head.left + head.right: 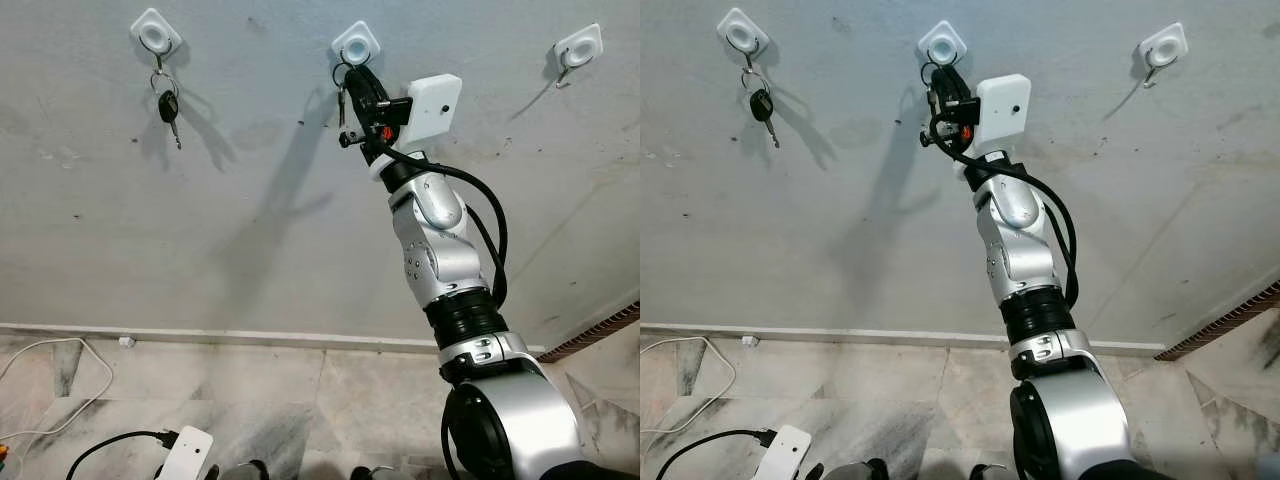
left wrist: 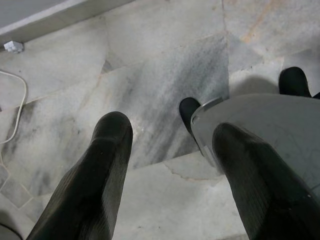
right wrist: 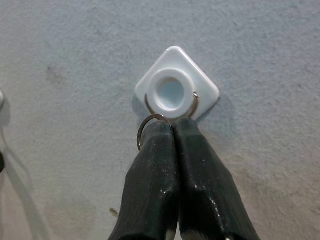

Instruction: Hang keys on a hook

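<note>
My right gripper (image 3: 172, 127) pinched on key ring (image 3: 144, 131), tips touching middle hook (image 3: 176, 85) (wall-mounted); left gripper (image 2: 170, 150) spread wide over floor (image 2: 150, 75).

Three white hooks on the wall: left hook (image 1: 156, 35), middle hook (image 1: 357, 44), right hook (image 1: 579, 46). Two sets of keys: one set of keys (image 1: 168, 104) hanging from the left hook, one key ring (image 3: 148, 129) pinched at the middle hook. Two grippers: right gripper (image 3: 172, 131) up at the wall, left gripper (image 2: 170, 150) down low over the floor. One small white plug (image 1: 126, 342) by the wall. One black cable (image 1: 110, 444) on the left gripper's white camera. One white cord (image 1: 45, 385) on the floor.
</note>
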Robot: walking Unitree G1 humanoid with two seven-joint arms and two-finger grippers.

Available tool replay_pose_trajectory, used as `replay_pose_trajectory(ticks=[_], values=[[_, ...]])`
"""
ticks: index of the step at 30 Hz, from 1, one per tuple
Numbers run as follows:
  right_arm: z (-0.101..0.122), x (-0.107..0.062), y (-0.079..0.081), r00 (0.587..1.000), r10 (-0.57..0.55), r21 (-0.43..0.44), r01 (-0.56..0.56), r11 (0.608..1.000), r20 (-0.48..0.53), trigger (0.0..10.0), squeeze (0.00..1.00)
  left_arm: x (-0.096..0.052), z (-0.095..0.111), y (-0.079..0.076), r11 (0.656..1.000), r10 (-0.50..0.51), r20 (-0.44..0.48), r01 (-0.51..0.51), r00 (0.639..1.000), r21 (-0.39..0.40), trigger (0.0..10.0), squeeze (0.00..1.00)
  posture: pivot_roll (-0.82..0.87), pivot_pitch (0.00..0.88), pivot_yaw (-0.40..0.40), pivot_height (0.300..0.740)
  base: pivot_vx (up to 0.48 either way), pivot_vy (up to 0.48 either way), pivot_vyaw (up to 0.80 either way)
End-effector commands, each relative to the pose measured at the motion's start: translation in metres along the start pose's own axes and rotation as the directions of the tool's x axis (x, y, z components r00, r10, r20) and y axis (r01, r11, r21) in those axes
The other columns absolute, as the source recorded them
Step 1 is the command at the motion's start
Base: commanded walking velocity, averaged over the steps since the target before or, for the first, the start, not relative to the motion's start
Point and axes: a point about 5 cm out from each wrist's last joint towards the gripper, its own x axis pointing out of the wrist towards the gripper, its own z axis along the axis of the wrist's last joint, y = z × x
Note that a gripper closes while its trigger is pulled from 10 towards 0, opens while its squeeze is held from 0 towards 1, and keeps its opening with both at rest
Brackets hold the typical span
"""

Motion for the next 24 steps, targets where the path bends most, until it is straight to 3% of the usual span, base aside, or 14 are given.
replay_pose_trajectory(ticks=[1, 24], values=[[0.005, 0.004, -0.001, 1.000, -0.010, 0.003, 0.010, 1.000, 0.026, 10.0, 0.00, -0.004, -0.012, 0.000, 1.000, -0.011, -0.039, 0.012, 0.999, 0.014, 10.0, 0.00, 0.18, 0.203, 0.025, 0.740, 0.000, 0.000, 0.00], [0.001, -0.002, -0.014, 0.998, -0.064, 0.003, 0.064, 0.998, 0.030, 10.0, 0.00, -0.003, -0.009, -0.002, 0.999, -0.026, -0.038, 0.027, 0.999, 0.032, 10.0, 0.00, 0.17, 0.208, 0.036, 0.740, 0.000, 0.000, 0.00]])
